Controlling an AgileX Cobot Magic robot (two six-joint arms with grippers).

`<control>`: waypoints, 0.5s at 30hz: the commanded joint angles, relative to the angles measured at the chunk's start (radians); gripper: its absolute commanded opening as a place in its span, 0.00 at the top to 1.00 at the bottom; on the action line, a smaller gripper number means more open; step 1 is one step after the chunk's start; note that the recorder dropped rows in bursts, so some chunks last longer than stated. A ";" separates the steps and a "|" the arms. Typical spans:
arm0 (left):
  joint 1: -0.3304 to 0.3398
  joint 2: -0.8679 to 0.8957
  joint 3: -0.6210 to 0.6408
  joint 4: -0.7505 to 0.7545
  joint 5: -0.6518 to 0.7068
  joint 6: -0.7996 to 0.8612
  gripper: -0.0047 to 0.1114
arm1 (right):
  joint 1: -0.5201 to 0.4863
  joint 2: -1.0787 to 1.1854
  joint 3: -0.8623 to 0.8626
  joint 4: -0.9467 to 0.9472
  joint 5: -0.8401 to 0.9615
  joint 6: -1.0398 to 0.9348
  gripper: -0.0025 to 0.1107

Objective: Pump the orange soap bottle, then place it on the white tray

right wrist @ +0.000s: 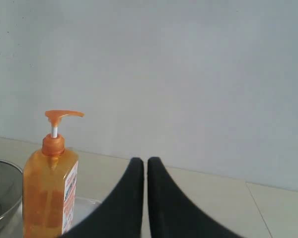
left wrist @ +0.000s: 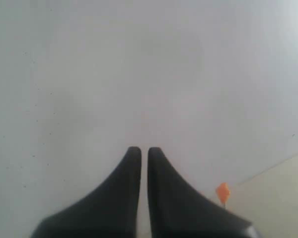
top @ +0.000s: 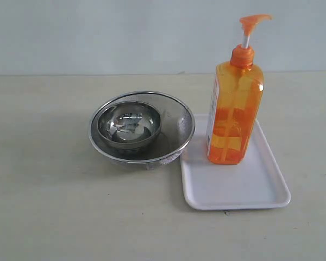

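The orange soap bottle [top: 234, 111] stands upright on the white tray [top: 244, 190], near the tray's far left part, its pump head [top: 254, 20] raised on the white stem. Neither arm shows in the exterior view. In the right wrist view the bottle [right wrist: 48, 191] stands off to one side of my right gripper [right wrist: 145, 162], which is shut and empty, apart from the bottle. My left gripper [left wrist: 144, 151] is shut with nothing in it, facing a pale wall; only a small orange bit of the pump head [left wrist: 222, 191] shows beside it.
A small steel bowl [top: 129, 125] sits inside a larger steel mesh bowl [top: 176, 111], touching the tray's left edge. The bowl's rim [right wrist: 2, 198] also shows in the right wrist view. A pale wall rises behind the beige tabletop [top: 54, 206].
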 commanded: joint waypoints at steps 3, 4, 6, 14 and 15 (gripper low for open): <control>0.002 -0.015 -0.001 -0.001 0.249 0.530 0.92 | 0.000 -0.006 0.004 -0.001 0.001 -0.002 0.98; 0.002 -0.015 -0.001 -0.001 0.290 0.714 0.92 | 0.000 -0.006 0.004 -0.001 0.001 -0.002 0.98; 0.002 -0.015 -0.005 -0.001 0.358 1.043 0.92 | 0.000 -0.006 0.004 -0.001 0.001 -0.002 0.98; 0.002 -0.015 -0.016 -0.079 0.300 0.931 0.92 | 0.000 -0.006 0.004 -0.001 0.001 -0.002 0.98; 0.002 -0.011 -0.016 -0.100 0.249 0.844 0.92 | 0.000 -0.006 0.004 -0.001 0.001 -0.002 0.98</control>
